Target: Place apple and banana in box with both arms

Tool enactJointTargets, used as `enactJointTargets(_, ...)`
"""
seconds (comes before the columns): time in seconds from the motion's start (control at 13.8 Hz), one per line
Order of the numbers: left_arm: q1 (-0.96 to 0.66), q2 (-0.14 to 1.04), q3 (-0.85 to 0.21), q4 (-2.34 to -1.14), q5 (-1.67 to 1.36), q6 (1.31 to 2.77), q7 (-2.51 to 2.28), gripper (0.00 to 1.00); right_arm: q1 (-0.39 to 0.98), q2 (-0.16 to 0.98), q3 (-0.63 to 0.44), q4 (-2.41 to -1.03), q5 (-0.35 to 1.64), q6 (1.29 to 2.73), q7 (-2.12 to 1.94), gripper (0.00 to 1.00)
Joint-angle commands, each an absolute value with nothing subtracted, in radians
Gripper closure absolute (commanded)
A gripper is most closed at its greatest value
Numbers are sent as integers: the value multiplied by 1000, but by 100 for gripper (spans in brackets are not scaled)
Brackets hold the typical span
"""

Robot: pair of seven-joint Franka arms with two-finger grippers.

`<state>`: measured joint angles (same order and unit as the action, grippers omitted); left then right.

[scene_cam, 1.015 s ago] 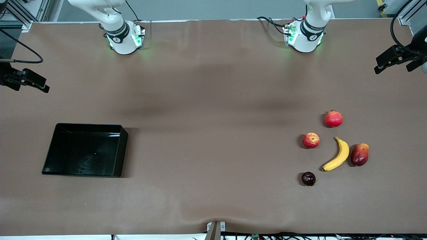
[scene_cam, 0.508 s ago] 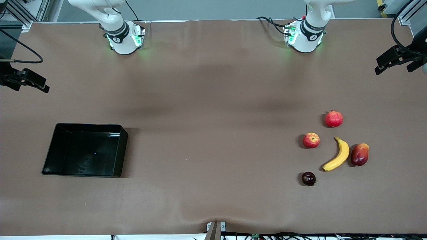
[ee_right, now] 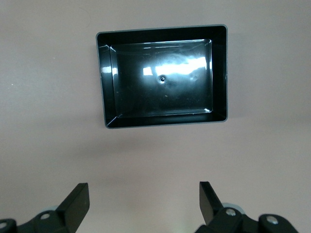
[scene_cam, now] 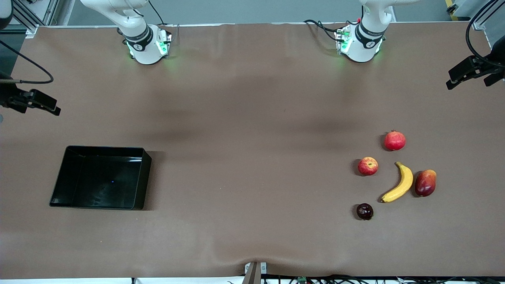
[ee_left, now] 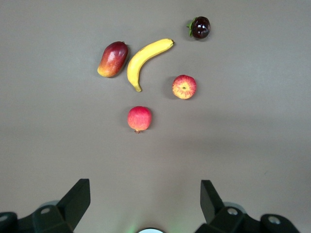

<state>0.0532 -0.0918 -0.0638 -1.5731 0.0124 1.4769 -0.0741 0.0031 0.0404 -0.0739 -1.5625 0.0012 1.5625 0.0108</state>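
Observation:
The apple (scene_cam: 367,166) and the banana (scene_cam: 399,183) lie on the table toward the left arm's end, the apple beside the banana. Both also show in the left wrist view, the apple (ee_left: 184,87) and the banana (ee_left: 146,57). The black box (scene_cam: 145,177) sits toward the right arm's end with nothing in it, and shows in the right wrist view (ee_right: 221,73). My left gripper (ee_left: 145,187) is open and empty, high over bare table at its own end (scene_cam: 467,73). My right gripper (ee_right: 143,189) is open and empty, high over bare table at the other end (scene_cam: 37,103).
A red pomegranate (scene_cam: 395,141) lies farther from the front camera than the apple. A red-yellow mango (scene_cam: 425,182) lies beside the banana. A dark maroon fruit (scene_cam: 365,211) lies nearer to the camera. The brown table (scene_cam: 252,157) is bare between fruits and box.
Both grippers have shifted slightly at the table's ends. The fruits and the box have not moved.

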Motion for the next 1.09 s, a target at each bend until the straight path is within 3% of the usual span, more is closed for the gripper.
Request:
enactJointTargets(0.0,58,-74,-64,-1546,6,1465,-63,0,-44,90,-64,-1555,-6,1597,-53,0)
enactJointTargets(1.02,57,-58,-64,-1546,8,1465,-57,0,-207,408,-66,-1582,0,1963,-270,0)
